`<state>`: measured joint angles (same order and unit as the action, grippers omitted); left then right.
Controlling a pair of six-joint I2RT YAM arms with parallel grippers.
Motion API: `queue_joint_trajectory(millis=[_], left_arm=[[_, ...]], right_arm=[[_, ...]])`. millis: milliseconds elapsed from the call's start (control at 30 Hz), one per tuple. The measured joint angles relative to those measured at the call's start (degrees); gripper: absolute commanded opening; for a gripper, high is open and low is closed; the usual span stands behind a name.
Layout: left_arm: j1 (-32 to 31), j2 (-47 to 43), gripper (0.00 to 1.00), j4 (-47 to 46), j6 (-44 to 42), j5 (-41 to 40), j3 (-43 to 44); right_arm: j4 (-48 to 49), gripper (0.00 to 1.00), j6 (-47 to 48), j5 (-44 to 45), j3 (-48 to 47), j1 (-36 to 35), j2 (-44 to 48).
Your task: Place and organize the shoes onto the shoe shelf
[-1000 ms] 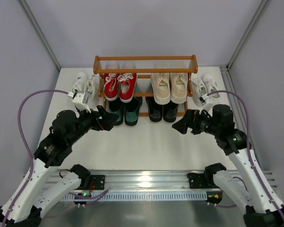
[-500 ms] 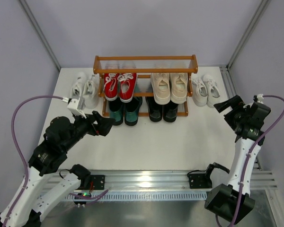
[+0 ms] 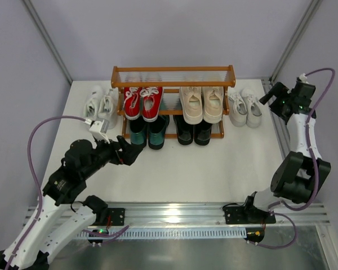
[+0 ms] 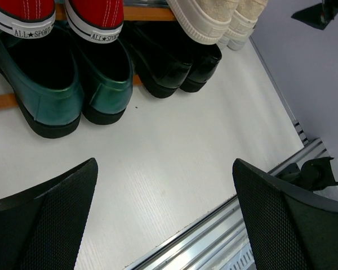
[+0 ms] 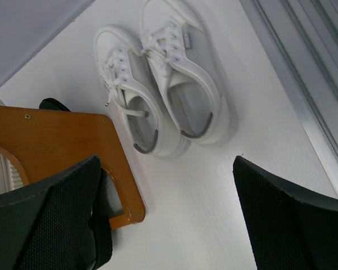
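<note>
Now that the right gripper (image 3: 270,100) has swung from mid-table to the far right, it hangs spread above the white sneaker pair (image 5: 163,84), which sits on the table just right of the shoe shelf (image 3: 173,69). That pair is probably next. The left gripper (image 3: 132,153), also spread and empty, faces the green loafers (image 4: 73,84).

The left arm (image 3: 56,185) and the right arm (image 3: 302,133) both have white shells with black joint housings. A purple cable (image 3: 32,139) runs off each wrist. A small white box (image 3: 96,125) sits on the left wrist. The fingers (image 4: 42,219) of the left hand (image 4: 164,163) and the right hand (image 5: 166,160) are black wedges faced with fine mesh.
</note>
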<state>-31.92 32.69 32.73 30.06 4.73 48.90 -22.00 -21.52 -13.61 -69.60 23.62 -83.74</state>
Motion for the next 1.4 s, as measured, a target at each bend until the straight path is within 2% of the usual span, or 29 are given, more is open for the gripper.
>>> queue_joint_trajectory(millis=[200, 467, 833, 1100, 1233, 1400], left_arm=[[0.0, -1.62, 1.0, -0.35, 1.2, 0.48, -1.62], [0.0, -5.84, 1.0, -0.22, 2.23, -0.11, -2.49], [0.0, -6.71, 1.0, 0.81, 2.25, -1.38, -2.49], [0.0, -7.76, 1.0, 2.25, 2.27, -2.34, -2.49], [0.0, -8.07, 0.99, 2.78, 2.27, -2.69, -2.49], [0.0, -8.11, 1.0, 3.34, 2.29, -2.75, -2.49]], right_arm=[[-2.1, 1.0, 8.04, 2.82, -13.75, -8.68, -11.13], [-3.82, 1.0, 14.73, 3.1, -21.53, -9.03, -22.77], [-6.97, 0.95, 18.97, 4.02, -21.92, -13.11, -31.17], [-6.99, 0.85, 18.03, 7.96, -21.9, -14.12, -32.79], [-6.38, 0.86, 15.89, 8.72, -21.03, -12.92, -32.79], [-0.98, 0.91, 13.16, 6.12, -16.13, -11.13, -30.97]])
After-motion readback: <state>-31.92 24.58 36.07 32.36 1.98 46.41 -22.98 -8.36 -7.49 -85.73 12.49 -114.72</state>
